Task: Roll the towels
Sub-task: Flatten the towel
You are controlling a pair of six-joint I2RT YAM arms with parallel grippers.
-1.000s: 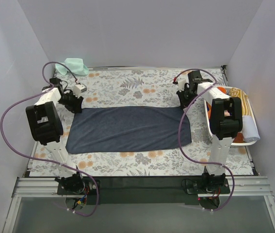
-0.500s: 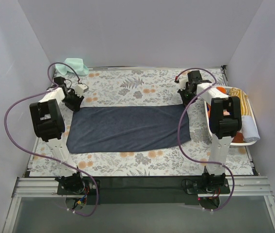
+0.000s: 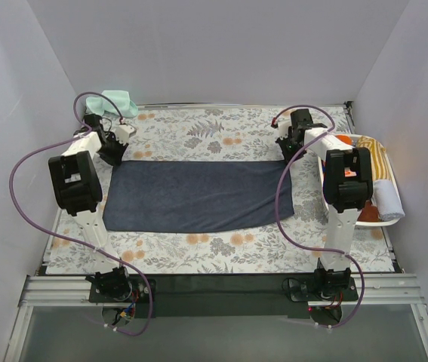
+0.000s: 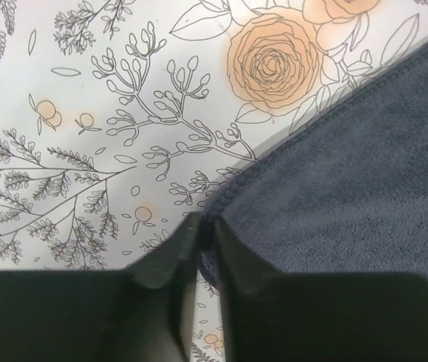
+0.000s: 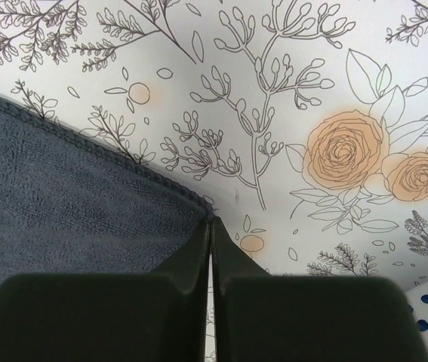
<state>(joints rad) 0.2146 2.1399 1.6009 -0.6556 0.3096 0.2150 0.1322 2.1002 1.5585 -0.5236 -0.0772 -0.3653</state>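
Navy towel [image 3: 198, 196] lies flat mid-table on floral covering [image 3: 198, 136], right gripper [image 3: 288, 153] clenched on a far corner, left gripper slightly open at the other; soft, limp, light cloth, probably best held by hemmed corners.

Matt, nubbly navy terry towel [image 3: 198, 196] lies on smooth floral-printed table covering [image 3: 198, 132].

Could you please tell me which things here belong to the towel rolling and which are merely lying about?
Job: navy towel, pinched at a far corner by right gripper, left gripper slightly open at the other; mint towel; striped towel; orange towel.
Lying about: white basket; floral table covering.
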